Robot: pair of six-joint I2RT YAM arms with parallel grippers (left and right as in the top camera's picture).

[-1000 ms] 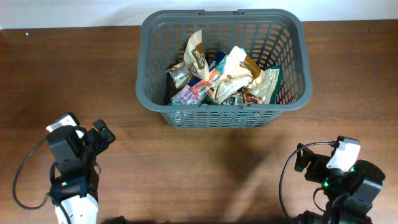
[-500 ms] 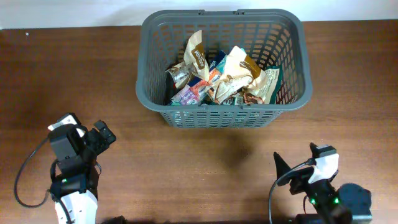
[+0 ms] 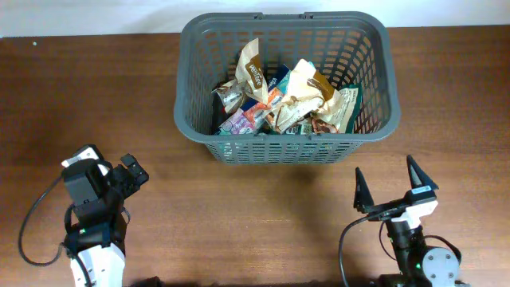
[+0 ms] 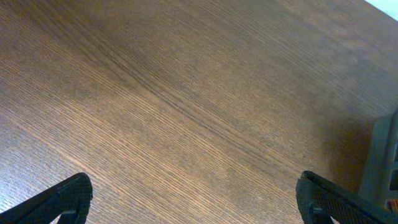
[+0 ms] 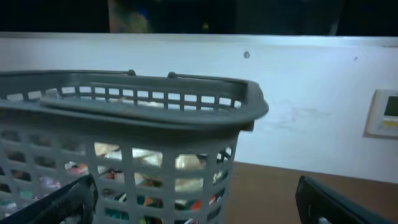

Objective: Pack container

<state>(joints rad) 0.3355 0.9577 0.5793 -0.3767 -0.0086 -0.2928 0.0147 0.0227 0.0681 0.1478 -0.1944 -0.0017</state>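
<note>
The dark grey basket (image 3: 185, 72) stands at the back middle of the table. Several snack packets (image 3: 287, 100) lie piled inside it. In the right wrist view the basket (image 5: 130, 102) fills the left half, packets showing through its lattice. My right gripper (image 3: 386, 187) is open and empty at the front right, fingers pointing toward the basket; its tips show in the right wrist view (image 5: 196, 202). My left gripper (image 3: 131, 171) is at the front left, open and empty over bare wood, its tips at the bottom corners of the left wrist view (image 4: 199, 199).
A white wall (image 5: 311, 93) runs behind the table, with a pale switch plate (image 5: 385, 112) at the right. The brown wooden table (image 3: 263, 207) lies between the two arms and the basket.
The right arm has swung and risen, its open fingers now pointing up at the basket. The left arm has barely moved. The basket's contents are unchanged.
</note>
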